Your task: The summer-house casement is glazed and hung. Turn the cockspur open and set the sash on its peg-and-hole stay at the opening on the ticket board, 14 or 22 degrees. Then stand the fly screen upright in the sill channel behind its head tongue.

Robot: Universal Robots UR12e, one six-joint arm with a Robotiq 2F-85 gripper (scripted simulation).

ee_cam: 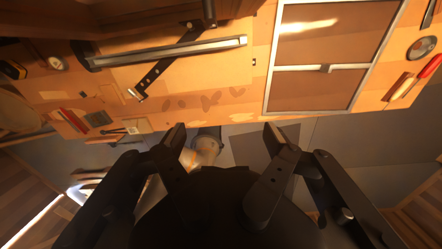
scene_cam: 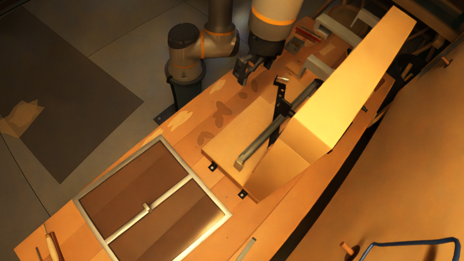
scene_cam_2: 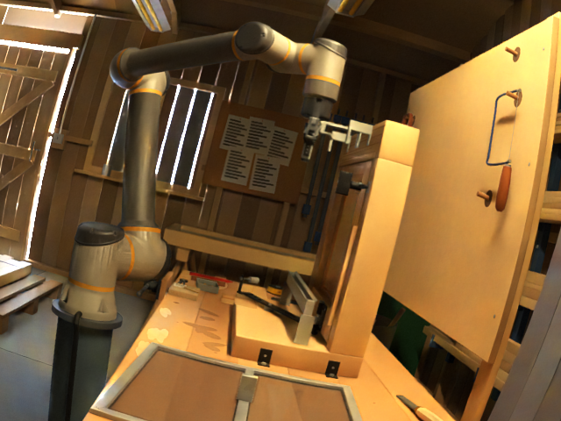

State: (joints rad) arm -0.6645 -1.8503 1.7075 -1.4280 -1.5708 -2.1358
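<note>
My gripper is open and holds nothing. It hangs high over the far end of the bench, level with the top of the casement frame. The dark cockspur handle sticks out of the sash stile below it. The black peg-and-hole stay lies across the sill board, a silver peg at its end. The grey sill channel runs along the frame's foot. The fly screen lies flat on the near bench.
Behind the work hangs a board of paper tickets on the shed wall. A pegboard panel with a coping saw stands to the right. Small tools lie on the far bench end. A chisel lies by the screen.
</note>
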